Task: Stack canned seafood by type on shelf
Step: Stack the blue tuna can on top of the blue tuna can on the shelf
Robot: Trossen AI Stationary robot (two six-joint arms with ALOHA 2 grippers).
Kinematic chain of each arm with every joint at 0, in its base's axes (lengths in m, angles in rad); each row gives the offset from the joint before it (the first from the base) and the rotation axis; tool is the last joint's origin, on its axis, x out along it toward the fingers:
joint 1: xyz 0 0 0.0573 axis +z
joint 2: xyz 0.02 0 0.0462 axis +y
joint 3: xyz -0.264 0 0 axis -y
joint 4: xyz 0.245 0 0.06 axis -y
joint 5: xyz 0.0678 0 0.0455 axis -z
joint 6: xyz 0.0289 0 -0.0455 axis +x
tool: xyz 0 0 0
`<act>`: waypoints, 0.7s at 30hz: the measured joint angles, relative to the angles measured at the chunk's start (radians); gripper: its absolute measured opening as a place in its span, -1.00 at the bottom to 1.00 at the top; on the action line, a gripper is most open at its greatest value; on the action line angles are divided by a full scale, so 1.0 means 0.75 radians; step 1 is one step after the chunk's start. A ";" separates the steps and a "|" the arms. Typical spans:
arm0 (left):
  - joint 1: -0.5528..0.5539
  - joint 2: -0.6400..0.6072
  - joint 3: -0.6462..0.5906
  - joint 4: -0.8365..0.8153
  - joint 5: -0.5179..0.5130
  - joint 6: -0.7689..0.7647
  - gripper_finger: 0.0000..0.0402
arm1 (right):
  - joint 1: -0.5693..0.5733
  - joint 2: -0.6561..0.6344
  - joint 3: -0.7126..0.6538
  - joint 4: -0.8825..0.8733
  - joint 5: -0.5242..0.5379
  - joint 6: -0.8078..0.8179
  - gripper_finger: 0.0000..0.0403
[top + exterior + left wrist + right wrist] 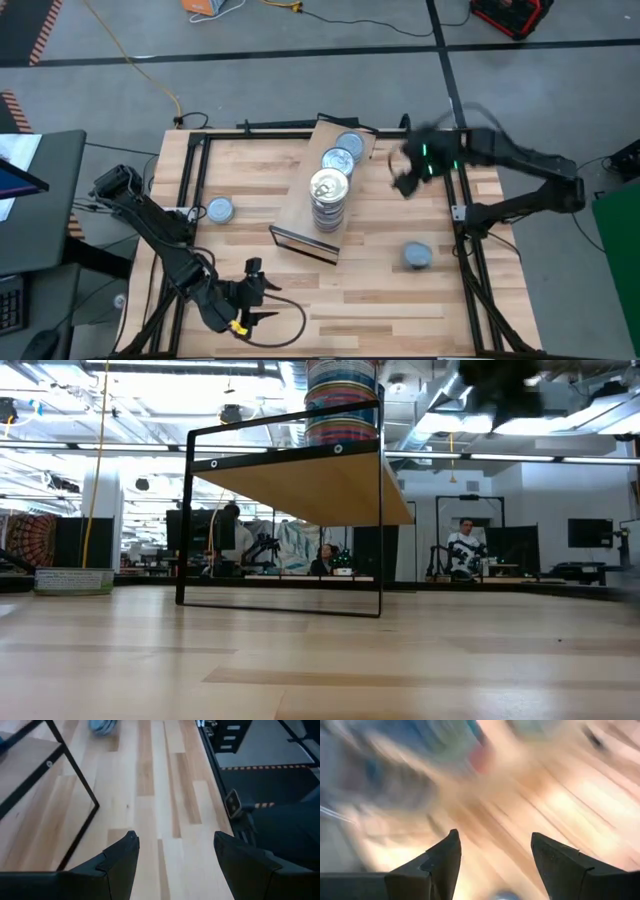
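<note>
Standing stacked on the shelf (pixel 300 215): gold-lidded tins (pixel 329 190); two loose cans (pixel 219 210) on the desk (pixel 390 290). Left pincer (pixel 175 857) and right pincer (pixel 492 855) wide, empty.

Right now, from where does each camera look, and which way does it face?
High view: overhead, straight down on the shelf, can stack, both arms.
Low view: table height, level across; shelf, blurred arm above.
Left wrist view: past its open fingers at tabletop.
Right wrist view: open fingers, blurred tabletop.
High and low views share the shelf and stack.
</note>
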 joint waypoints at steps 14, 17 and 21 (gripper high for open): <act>0.056 0.003 -0.002 -0.006 -0.019 -0.039 0.24 | 1.248 -0.020 -0.557 0.245 0.129 0.813 0.29; 0.083 0.003 -0.002 0.011 0.041 -0.037 0.24 | 1.371 0.130 -0.532 0.269 0.074 0.934 0.22; 0.098 0.003 -0.002 0.021 0.082 -0.031 0.24 | 1.462 0.343 -0.460 0.225 -0.066 1.007 0.10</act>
